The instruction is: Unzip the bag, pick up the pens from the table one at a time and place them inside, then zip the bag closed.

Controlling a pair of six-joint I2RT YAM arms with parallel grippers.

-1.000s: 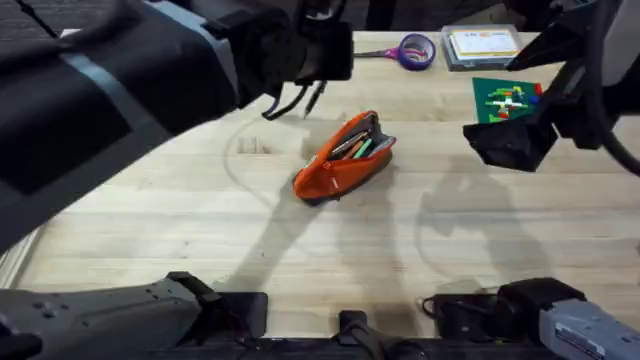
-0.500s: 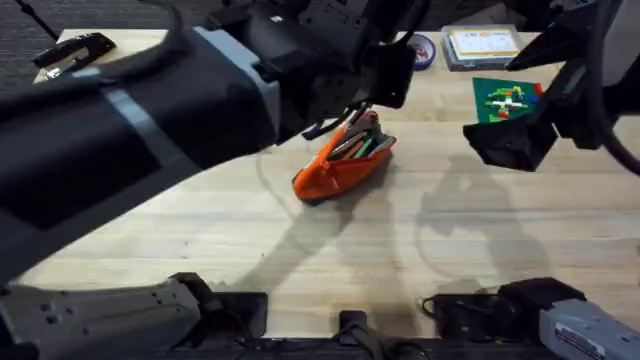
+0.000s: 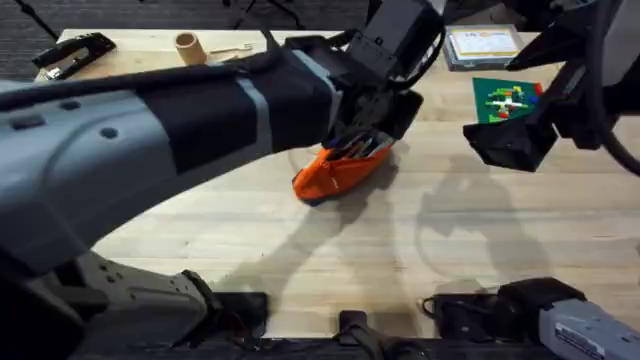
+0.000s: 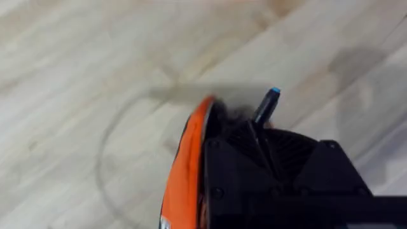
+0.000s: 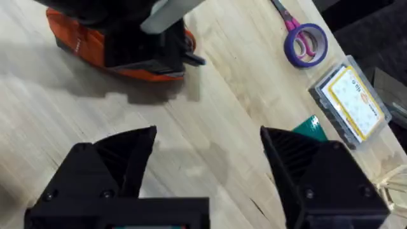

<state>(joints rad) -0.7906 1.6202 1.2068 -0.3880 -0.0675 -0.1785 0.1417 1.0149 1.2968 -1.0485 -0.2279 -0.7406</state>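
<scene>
- Left gripper [image 3: 372, 128]: lowered onto the open top of the bag, at its far end; the fingers are closed. Its wrist view shows a dark pen [image 4: 264, 108] with a blue tip sticking out just past the gripper housing, beside the bag's orange edge.
- Right gripper [image 5: 206, 149]: fingers spread wide, nothing between them; held above the table on the right side, well apart from the bag.
- Bag [image 3: 335, 172]: orange pouch with dark base, lying aslant near the middle of the table, zip open, green and dark pen ends showing at the mouth under the left gripper.
- Table [image 3: 480, 240]: pale wood planks; bare in the near half.
- Scissors [image 5: 302, 41]: purple-handled, near the far edge.
- Clear box [image 3: 483, 45]: yellow-and-white contents, at the far edge toward the right corner.
- Green card [image 3: 506, 100]: printed, just nearer than the box.
- Cardboard roll [image 3: 187, 47]: upright, at the far edge, left of centre.
- Black stapler-like item [image 3: 72, 53]: at the far left corner.
</scene>
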